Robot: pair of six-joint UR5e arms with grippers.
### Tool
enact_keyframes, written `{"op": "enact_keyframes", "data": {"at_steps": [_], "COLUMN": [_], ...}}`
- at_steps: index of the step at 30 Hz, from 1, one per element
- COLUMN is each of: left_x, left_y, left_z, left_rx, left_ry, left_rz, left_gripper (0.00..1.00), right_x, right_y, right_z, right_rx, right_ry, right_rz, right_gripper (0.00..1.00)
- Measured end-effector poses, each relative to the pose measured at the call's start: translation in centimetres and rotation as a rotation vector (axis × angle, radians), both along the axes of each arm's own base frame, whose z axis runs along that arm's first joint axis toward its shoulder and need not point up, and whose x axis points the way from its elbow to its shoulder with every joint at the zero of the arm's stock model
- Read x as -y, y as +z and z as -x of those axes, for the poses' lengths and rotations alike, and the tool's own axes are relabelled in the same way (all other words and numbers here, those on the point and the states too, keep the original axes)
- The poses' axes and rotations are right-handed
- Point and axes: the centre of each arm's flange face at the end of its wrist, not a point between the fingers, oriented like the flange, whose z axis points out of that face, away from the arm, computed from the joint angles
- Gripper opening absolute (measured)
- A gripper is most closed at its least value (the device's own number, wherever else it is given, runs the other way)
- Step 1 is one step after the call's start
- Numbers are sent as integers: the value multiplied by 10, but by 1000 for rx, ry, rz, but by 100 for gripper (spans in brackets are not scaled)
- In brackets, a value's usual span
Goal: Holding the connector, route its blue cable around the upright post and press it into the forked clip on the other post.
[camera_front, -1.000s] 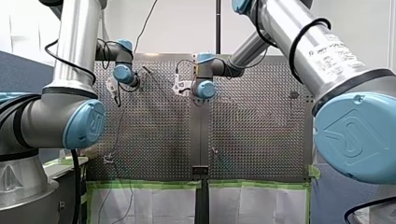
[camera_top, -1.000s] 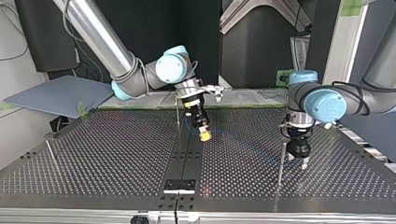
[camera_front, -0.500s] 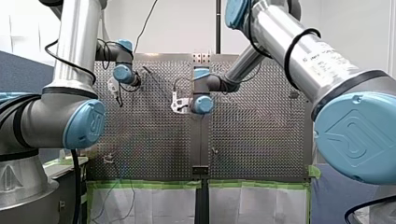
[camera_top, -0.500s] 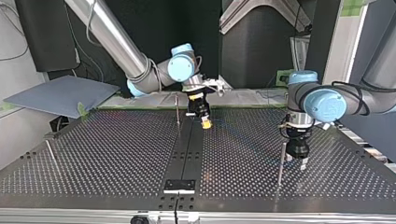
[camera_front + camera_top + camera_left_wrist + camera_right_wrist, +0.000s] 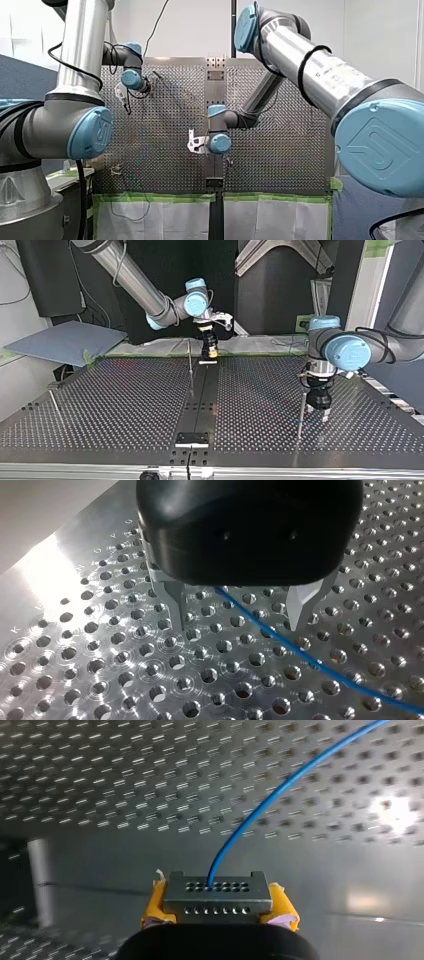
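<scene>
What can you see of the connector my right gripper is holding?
The connector is a grey rectangular block, metal or hard plastic by its look, with two rows of small holes on its face. It sits clamped between the right gripper's yellow pads. The blue cable leaves its upper row and curves away over the perforated table.

the front camera sits behind and above the shoulders of my left arm (image 5: 80, 60) and my right arm (image 5: 310, 65), looking out over the perforated table (image 5: 280, 150). the top camera sits low across that table, facing back, so both cover the same plate from opposite ends. the wrist cameras hang very close, one just over the holes, the other right behind the connector (image 5: 217, 895). both catch the blue cable (image 5: 260, 623).
</scene>
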Motion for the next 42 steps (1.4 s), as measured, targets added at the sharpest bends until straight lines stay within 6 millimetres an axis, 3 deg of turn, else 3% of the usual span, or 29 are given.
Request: {"op": "enact_keyframes", "data": {"at_steps": [7,13,24,42], "left_x": [1,2,2,2], "left_y": [-1,-1,-1,-1], "left_z": [1,1,1,1], "left_rx": [-8,-9,-10,-11], "left_ry": [-1,-3,-3,-3], "left_rz": [0,-1,-1,-1], "left_gripper": [100,100,100,100], "right_x": [-17,-31,-33,-23], "right_y": [-68,-113,-168,-258], "right_z": [23,41,62,113], "right_rx": [-66,-106,-131,-164], "right_ry": [-54,-98,-167,-266], "right_rz": [-33,-53,-64,-89], "right_gripper": [0,0,0,0]}}
